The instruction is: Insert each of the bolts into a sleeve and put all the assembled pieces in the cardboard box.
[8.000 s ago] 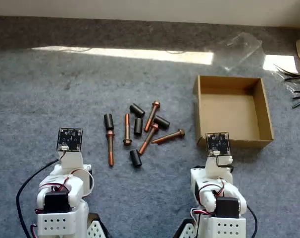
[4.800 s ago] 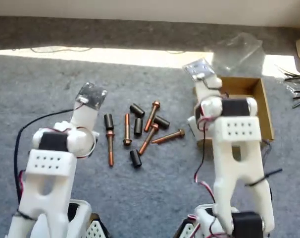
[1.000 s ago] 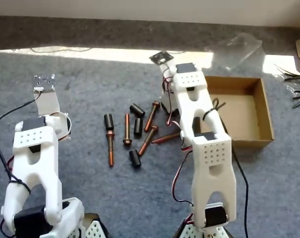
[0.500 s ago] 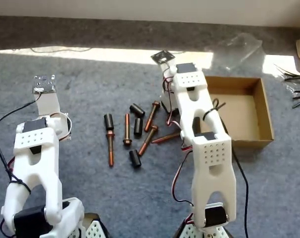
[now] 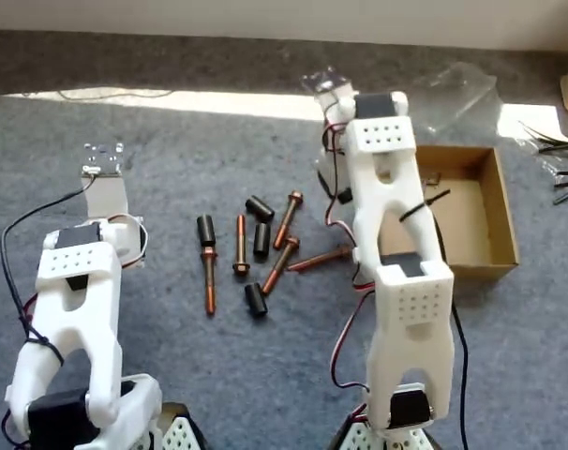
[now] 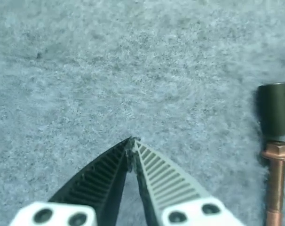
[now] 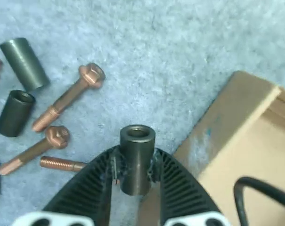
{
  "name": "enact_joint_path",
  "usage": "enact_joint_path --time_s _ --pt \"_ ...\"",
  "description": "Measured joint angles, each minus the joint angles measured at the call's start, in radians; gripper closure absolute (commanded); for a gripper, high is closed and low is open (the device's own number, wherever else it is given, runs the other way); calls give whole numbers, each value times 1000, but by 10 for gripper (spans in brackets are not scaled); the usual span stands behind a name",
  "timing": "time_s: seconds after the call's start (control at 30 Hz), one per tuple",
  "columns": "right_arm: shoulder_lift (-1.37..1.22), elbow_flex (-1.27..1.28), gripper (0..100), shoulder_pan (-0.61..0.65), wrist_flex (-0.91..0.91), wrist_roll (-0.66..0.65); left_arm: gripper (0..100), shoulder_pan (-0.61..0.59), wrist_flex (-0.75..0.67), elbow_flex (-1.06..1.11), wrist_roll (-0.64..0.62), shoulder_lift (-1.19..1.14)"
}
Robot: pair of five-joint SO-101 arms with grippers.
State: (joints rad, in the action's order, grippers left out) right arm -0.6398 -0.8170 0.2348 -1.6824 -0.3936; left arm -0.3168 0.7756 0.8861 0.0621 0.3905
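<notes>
The grey carpeted counter (image 5: 251,375) carried everything. The cardboard box (image 5: 467,220) sat at the right middle of the high view, and what I could see of its floor was bare. My right arm (image 5: 396,234) reached up the frame between that box and the hardware scattered in the centre.

My right end effector (image 7: 137,151) was clenched on a black sleeve (image 7: 138,162). The sleeve's long axis ran along my fingers, its open bore pointed away from me, and it appeared lifted clear of the carpet, just beside the box's near wall. My left end effector (image 6: 132,141) was closed on nothing, over bare carpet in the left part of the high view.

I judged that the coming move turned on lining a bolt's shaft up with that bore. The nearest bolt (image 5: 317,258) lay almost across the frame, its head toward the box and its threads toward the centre, close under my right arm. That put its axis roughly crosswise to the sleeve I held, so one of them would need turning.

The leftmost bolt (image 5: 209,279) ran up and down the frame, with its head just below a loose sleeve (image 5: 205,228) and in line with it. That bolt lay just to the right of my left end effector and well apart from my right one, so my left was plainly the nearer one for fetching it.
</notes>
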Motion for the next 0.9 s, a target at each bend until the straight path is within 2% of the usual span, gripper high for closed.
enact_joint_path --time_s 0.1,0.27,0.47,0.57,0.73,0.9 --pt "71 -57 995 -6 -52 43 989 34 0 0 54 0" --pt "219 -68 995 -41 -58 71 989 60 9 0 66 0" --pt "445 98 995 -35 -58 74 989 61 9 0 68 0" --pt "580 221 995 -31 -60 74 989 100 11 0 68 0" --pt "825 459 995 -6 -60 74 989 161 121 -11 110 0" --pt "1115 733 995 -6 3 74 989 264 284 -127 152 0"
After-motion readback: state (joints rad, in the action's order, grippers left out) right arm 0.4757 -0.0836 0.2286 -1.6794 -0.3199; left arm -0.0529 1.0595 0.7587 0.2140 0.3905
